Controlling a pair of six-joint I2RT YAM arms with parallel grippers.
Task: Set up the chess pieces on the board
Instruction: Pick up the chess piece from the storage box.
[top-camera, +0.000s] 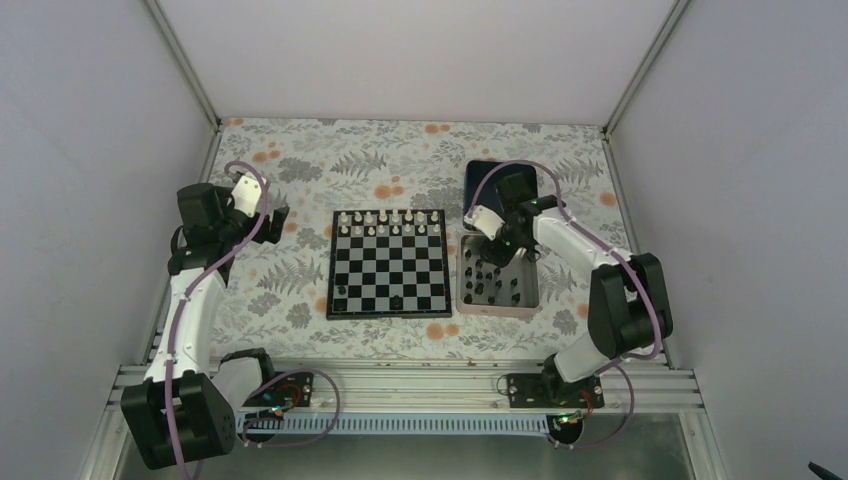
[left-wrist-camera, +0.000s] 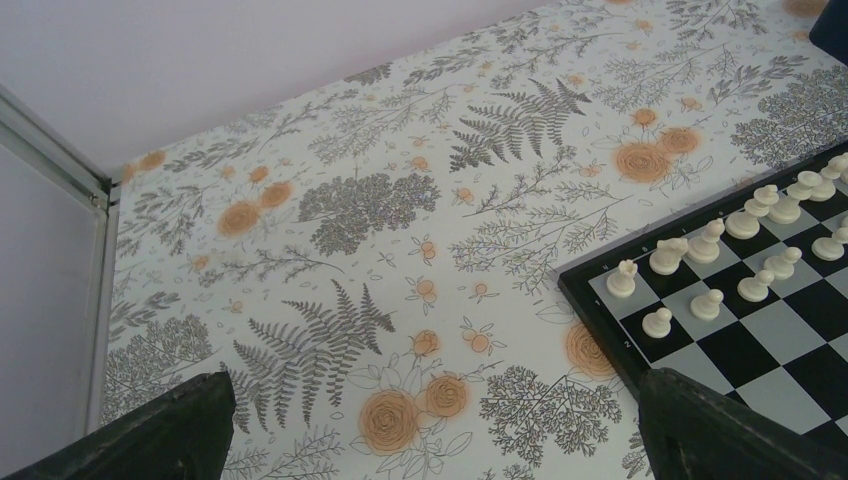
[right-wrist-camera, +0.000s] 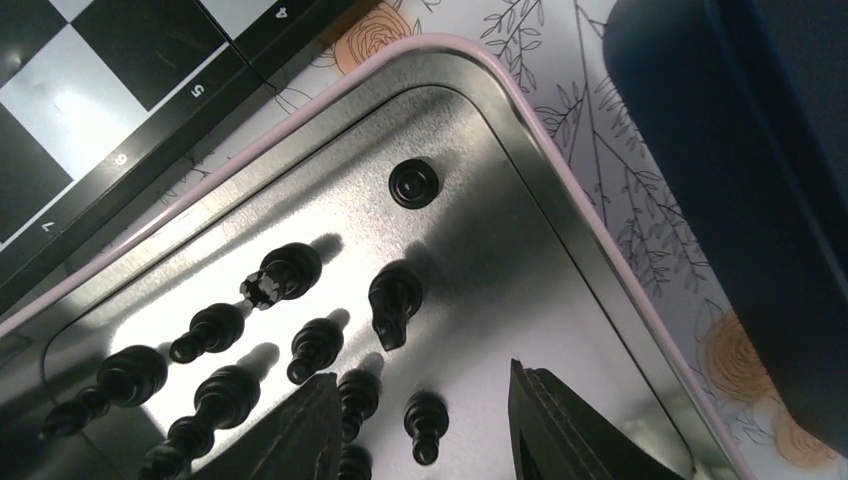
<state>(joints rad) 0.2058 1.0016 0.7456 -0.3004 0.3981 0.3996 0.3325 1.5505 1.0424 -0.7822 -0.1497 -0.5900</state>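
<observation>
Right wrist — three chess pieces (right-wrist-camera: 427, 425) stand between parted jaws

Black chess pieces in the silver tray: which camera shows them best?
Right wrist: it looks closely into the silver tray, so the black chess pieces show individual shapes. Top external gives only dark specks there; left wrist has only white pieces on the board.

The tray (top-camera: 497, 313) is set just right of the board (top-camera: 389, 270), most chess pieces (top-camera: 487, 276) held in it; 2 are stood on the board's near row. A second tray (top-camera: 482, 177) is placed behind.
</observation>
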